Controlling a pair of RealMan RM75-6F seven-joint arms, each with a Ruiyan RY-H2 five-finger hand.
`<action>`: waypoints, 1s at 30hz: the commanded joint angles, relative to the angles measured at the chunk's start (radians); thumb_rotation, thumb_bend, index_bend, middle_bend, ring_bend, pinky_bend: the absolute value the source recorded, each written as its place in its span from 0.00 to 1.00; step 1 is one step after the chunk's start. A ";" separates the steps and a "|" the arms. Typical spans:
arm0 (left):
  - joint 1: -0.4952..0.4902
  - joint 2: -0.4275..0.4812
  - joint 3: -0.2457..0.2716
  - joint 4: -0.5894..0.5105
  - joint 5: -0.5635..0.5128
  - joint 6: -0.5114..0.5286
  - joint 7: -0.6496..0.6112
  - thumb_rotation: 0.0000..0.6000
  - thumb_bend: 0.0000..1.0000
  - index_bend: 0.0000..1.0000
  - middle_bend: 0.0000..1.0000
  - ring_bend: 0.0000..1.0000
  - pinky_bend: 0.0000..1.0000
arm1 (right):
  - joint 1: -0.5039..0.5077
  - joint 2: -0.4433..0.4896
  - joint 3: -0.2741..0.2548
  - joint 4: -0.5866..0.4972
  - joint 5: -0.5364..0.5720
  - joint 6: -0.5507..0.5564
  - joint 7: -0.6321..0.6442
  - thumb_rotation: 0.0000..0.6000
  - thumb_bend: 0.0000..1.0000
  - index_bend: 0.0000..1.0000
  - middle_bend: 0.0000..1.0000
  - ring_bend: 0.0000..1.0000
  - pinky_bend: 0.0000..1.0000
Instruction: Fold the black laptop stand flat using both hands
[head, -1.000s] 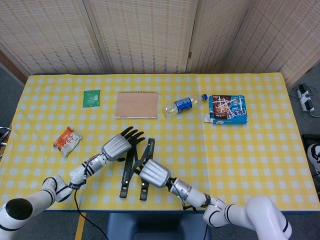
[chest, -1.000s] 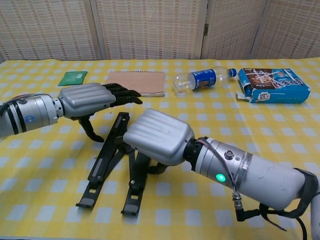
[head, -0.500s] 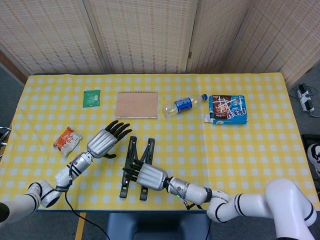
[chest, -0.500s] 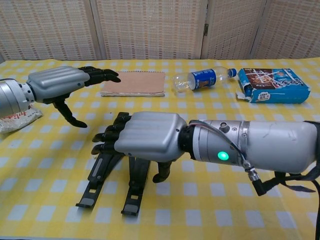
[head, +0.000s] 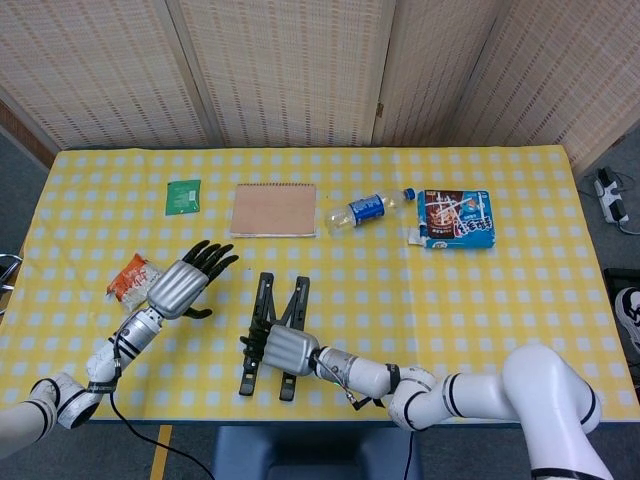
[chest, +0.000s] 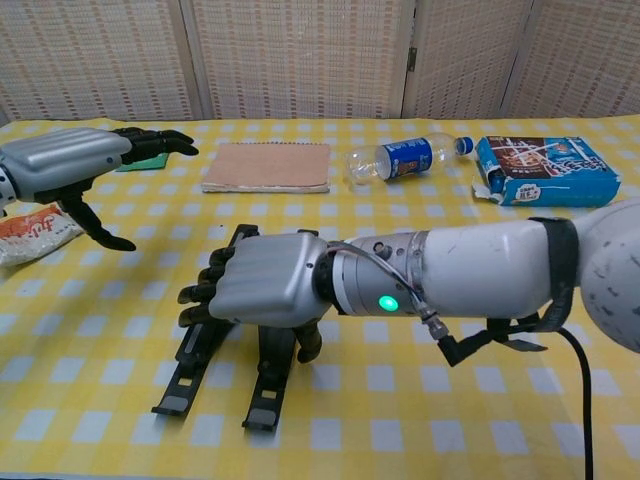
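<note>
Chest view shows our right hand (chest: 262, 293) lying over the black laptop stand (chest: 215, 345), fingers curled down across its two rails with the thumb tucked below; it looks to be grasping the left rail, though the hand itself hides the contact. Our left hand (chest: 70, 165) hangs released, fingers extended, well to the left of the stand and clear of it, just above the orange snack packet (chest: 28, 232).

From the head view the stand (head: 272, 335) lies near the front edge of the table (head: 520, 330), its rails standing apart and nearly parallel. We judge it nearly flat already, with the rails yet to be drawn together.

To do this step well, we should bring the left hand back beside the stand and pin the left rail, since one hand alone would likely drag the whole stand across the checked cloth. Then we press the right rail inward near its front foot, where leverage is best, keeping fingers out of the closing gap. The notebook (head: 273, 209), beyond the stand, is not in the way.
</note>
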 joint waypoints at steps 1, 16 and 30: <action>0.008 0.002 -0.001 0.009 -0.004 -0.002 -0.011 1.00 0.07 0.00 0.00 0.00 0.00 | 0.020 -0.013 0.005 0.015 0.024 -0.017 0.010 1.00 0.21 0.00 0.02 0.01 0.00; 0.032 -0.002 -0.001 0.041 0.003 -0.008 -0.039 1.00 0.07 0.00 0.00 0.00 0.00 | 0.144 -0.050 0.010 0.085 0.185 -0.094 0.020 1.00 0.21 0.00 0.11 0.05 0.00; 0.048 0.001 -0.001 0.051 0.018 0.006 -0.054 1.00 0.07 0.00 0.00 0.00 0.00 | 0.145 -0.054 -0.015 0.079 0.136 0.009 0.113 1.00 0.21 0.33 0.36 0.23 0.05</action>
